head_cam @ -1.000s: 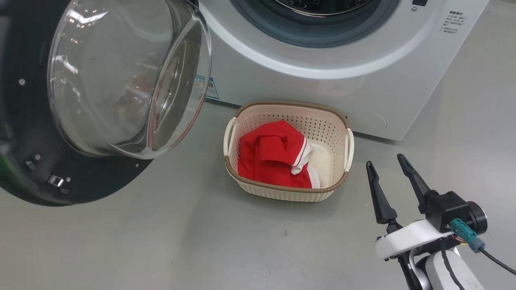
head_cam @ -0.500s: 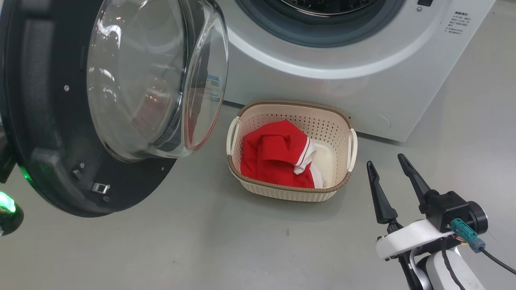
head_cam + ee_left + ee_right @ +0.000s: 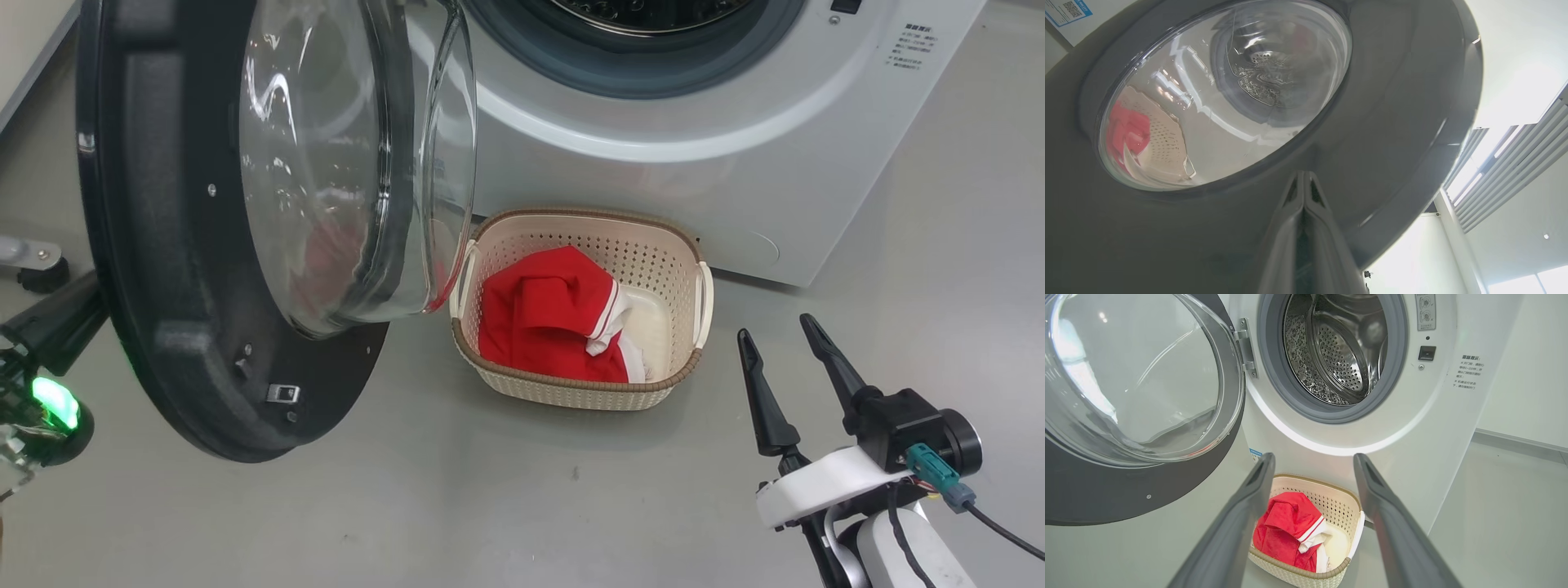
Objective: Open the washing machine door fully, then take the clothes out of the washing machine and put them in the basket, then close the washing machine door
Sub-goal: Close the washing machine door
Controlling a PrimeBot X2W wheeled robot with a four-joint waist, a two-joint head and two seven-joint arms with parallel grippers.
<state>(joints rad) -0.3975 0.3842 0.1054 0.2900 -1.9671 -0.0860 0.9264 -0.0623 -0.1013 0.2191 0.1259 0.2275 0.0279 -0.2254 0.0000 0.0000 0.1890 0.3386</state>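
Note:
The washing machine [image 3: 735, 171] stands at the top with its steel drum [image 3: 1339, 347] bare. The washing machine door [image 3: 163, 286] hangs half open on the left, black frame edge-on, glass bowl [image 3: 359, 163] facing the machine. The red clothes [image 3: 539, 327] lie in the cream basket [image 3: 604, 245] on the floor in front of the machine. My left gripper [image 3: 1303, 179] is shut, its tips at the door's outer black face below the glass. In the head view its dark fingers [image 3: 69, 314] poke out behind the door's left edge. My right gripper [image 3: 774, 327] stands open and holds nothing, right of the basket.
A small castor on a grey leg [image 3: 33, 269] sits on the floor at the far left. A pale wall skirting [image 3: 33, 49] runs along the upper left. A white wall [image 3: 1527, 375] stands right of the machine. Grey floor spreads in front of the basket.
The door has swung to the right, toward the machine, and now stands more edge-on. My left gripper has come into the head view behind it. The right gripper has stayed put.

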